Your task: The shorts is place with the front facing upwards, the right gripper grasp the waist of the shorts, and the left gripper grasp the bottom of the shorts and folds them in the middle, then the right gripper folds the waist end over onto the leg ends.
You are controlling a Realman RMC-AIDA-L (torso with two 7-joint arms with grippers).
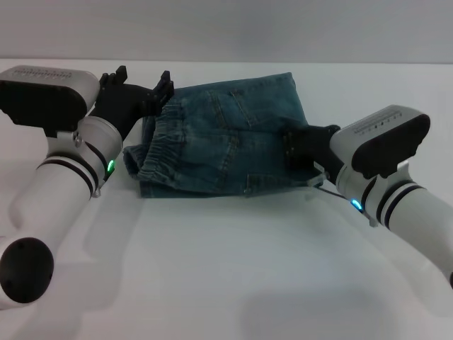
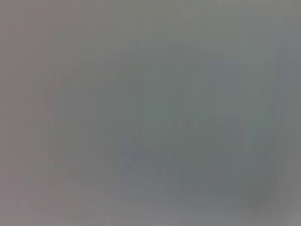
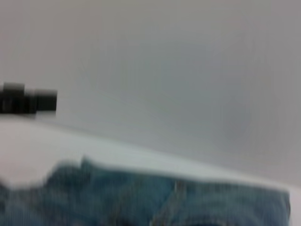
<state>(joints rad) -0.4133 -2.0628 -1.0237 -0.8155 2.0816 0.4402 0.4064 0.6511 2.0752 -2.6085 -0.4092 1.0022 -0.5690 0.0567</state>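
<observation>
The shorts (image 1: 226, 138) lie folded into a compact denim bundle at the back middle of the white table (image 1: 226, 269). Their gathered elastic waist end (image 1: 161, 149) faces the left side, on top of the fold. My left gripper (image 1: 141, 81) hovers just above and behind that waist end, prongs spread, with nothing between them. My right gripper (image 1: 301, 150) pinches the right edge of the bundle. In the right wrist view the denim of the shorts (image 3: 155, 197) fills the lower edge, and the left gripper (image 3: 28, 99) shows far off. The left wrist view shows only grey blur.
The white table stretches bare in front of the shorts toward me. Both silver-white arms flank the bundle, the left arm (image 1: 71, 170) close to its left end and the right arm (image 1: 396, 191) coming in from the right.
</observation>
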